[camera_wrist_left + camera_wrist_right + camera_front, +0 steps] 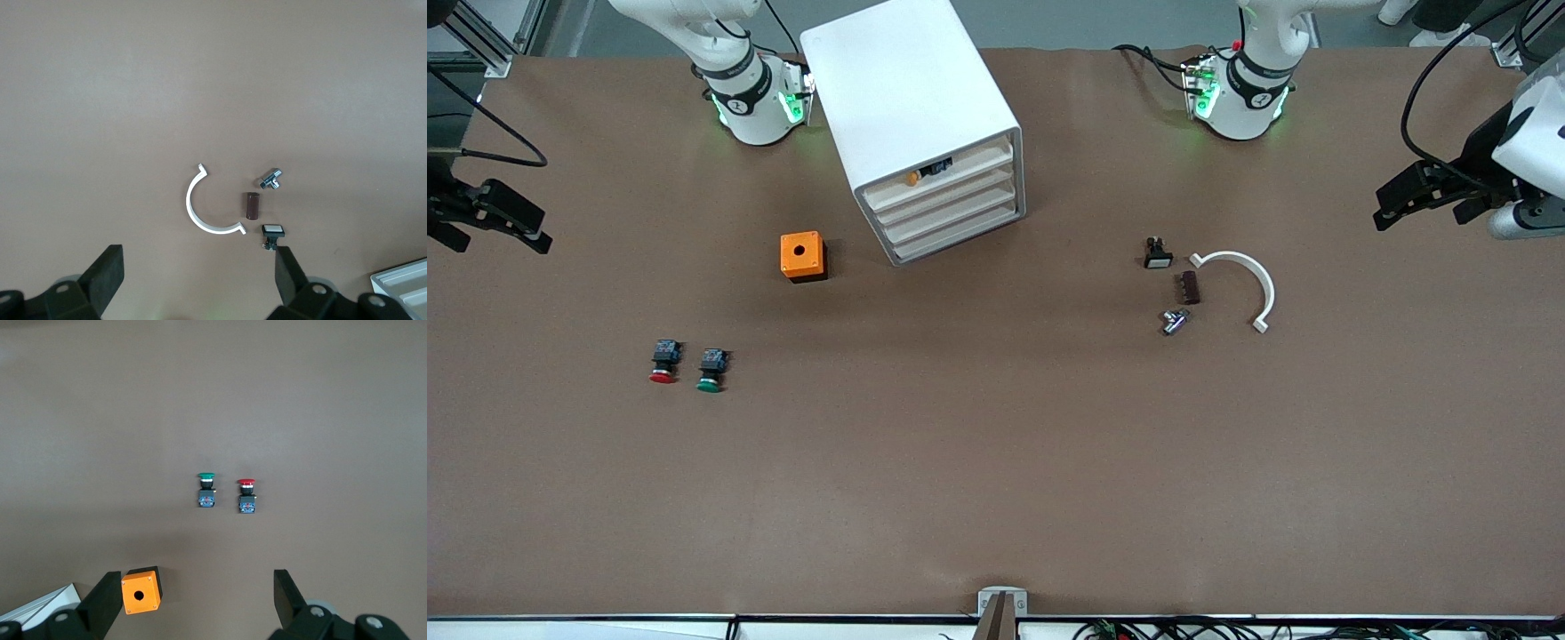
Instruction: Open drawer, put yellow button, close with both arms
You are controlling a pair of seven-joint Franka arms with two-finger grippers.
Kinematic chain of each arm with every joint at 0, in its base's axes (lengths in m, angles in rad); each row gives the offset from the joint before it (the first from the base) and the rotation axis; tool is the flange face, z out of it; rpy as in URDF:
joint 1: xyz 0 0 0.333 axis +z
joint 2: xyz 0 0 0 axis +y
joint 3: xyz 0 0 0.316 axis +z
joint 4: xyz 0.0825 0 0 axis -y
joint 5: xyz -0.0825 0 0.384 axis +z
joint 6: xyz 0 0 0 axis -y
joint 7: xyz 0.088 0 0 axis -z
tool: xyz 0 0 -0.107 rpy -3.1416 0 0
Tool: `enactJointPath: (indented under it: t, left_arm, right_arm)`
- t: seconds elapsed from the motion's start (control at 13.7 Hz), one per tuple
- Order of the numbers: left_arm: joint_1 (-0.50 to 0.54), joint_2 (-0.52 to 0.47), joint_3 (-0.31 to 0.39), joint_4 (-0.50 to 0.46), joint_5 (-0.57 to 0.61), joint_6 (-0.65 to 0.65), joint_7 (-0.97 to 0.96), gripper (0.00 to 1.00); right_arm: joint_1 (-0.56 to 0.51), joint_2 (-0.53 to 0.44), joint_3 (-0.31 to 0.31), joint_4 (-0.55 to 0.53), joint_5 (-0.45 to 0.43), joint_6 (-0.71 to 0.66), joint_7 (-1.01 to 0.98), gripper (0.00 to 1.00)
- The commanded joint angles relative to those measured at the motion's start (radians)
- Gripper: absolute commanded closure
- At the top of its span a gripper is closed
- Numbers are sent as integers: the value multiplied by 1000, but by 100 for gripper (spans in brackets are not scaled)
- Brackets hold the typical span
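At the right arm's end of the table, the right gripper [532,233] hangs in the air over bare brown table [996,498], its fingers [103,603] spread wide and holding nothing; the arm waits. Nearer the front camera lie a red-capped button [663,362] and a green-capped button [711,369], side by side and just apart, each on its side with the cap toward the camera. Farther from the camera than these sits an orange box [803,256] with a round hole in its top, beside the white cabinet [918,116]. The cabinet stands turned at an angle, its four drawer fronts facing the camera; the drawer [943,173] at the top looks nearly shut, and the yellow button [927,172] shows at its front, orange cap and black body, seemingly lying in it. Toward the left arm's end lie a small black switch [1157,253], a dark brown block [1190,287], a small metal fitting [1175,321] and a curved white bracket [1240,284], all close together. The left gripper [1390,213] hangs over the table, fingers [107,277] wide apart and empty; that arm waits too.
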Motion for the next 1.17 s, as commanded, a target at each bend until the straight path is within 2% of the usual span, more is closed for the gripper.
enactJointPath:
  t: [0.0,0.73,1.1]
  left_arm:
    - [17,-20,-13,-18,20,-8,23,0]
    - [14,-3,-16,15,29,-53,32,0]
    - [5,20,-19,41,87,-61,47,0]
  right_arm:
    - [21,15,2,28,3,-8,13,0]
    - [18,22,2,53,-4,-8,11,0]
    - [18,32,0,59,-4,-8,11,0]
